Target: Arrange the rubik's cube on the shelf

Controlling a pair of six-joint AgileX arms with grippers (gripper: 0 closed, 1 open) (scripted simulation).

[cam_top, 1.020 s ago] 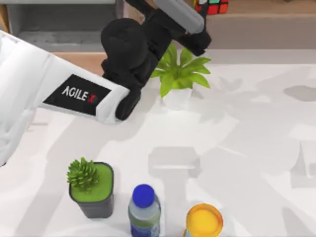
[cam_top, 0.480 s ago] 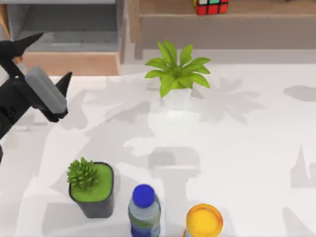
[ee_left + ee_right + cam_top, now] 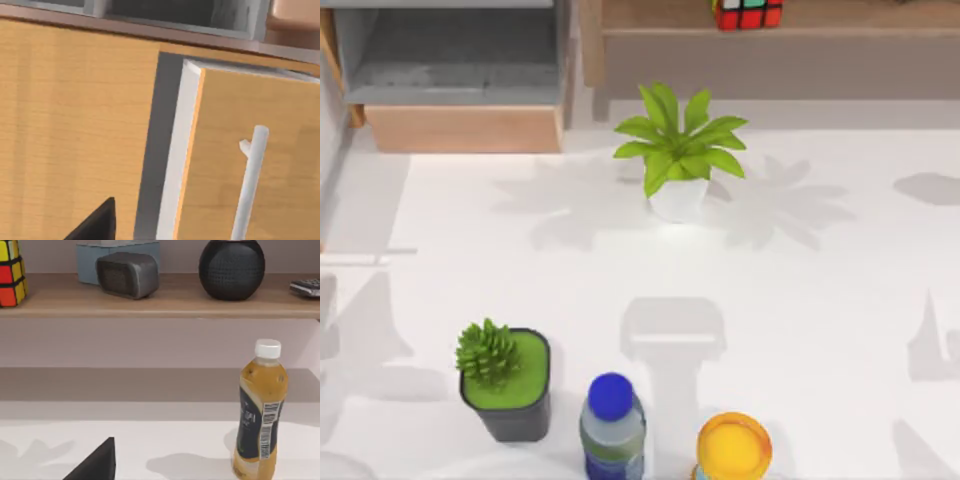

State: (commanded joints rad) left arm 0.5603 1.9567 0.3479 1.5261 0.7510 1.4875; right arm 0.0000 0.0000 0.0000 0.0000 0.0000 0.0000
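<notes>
The rubik's cube [image 3: 747, 13] rests on the tan wooden shelf [image 3: 840, 16] at the back of the table, right of centre, with nothing holding it. The right wrist view has the cube [image 3: 11, 272] at one end of the shelf [image 3: 165, 302]. A black tip of my right gripper [image 3: 95, 465] shows over the white table, well short of the shelf. A black tip of my left gripper [image 3: 95, 225] shows in front of a wooden cabinet front, away from the cube.
A leafy plant in a white pot [image 3: 678, 150] stands below the shelf. A succulent pot [image 3: 506, 385], a blue-capped bottle [image 3: 612, 425] and a yellow-topped bottle [image 3: 733, 447] line the front edge. A grey compartment [image 3: 450, 60] sits back left. A grey device [image 3: 127, 274] and a black sphere [image 3: 232, 269] share the shelf.
My left arm has drawn back from the shelf, swung to the left and left the top view. The cube stays where it was on the shelf.
</notes>
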